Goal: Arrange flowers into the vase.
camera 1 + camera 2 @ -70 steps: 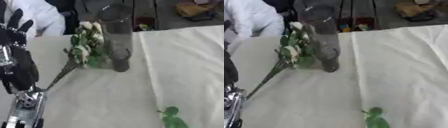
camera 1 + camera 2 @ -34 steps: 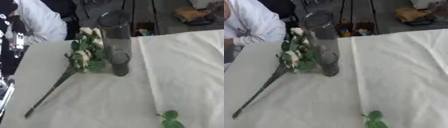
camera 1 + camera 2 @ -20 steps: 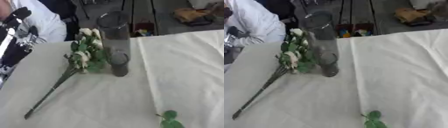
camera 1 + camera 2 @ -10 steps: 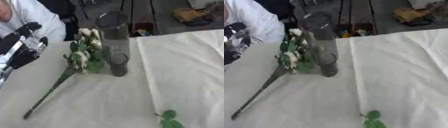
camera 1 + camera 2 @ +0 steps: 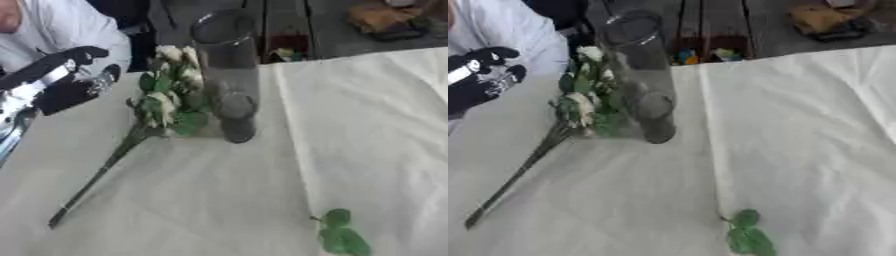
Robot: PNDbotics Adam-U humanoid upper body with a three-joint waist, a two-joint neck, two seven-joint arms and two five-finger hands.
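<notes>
Left hand has swung in toward the white flower spray, fingers open, empty; glass vase awaits

Bare tablecloth lies open around the stem; the vase crowds the blooms.

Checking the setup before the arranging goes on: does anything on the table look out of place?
A small green leafy sprig lies alone near the table's front edge, far from the white flower bunch, which lies flat beside the upright glass vase rather than in it.
</notes>
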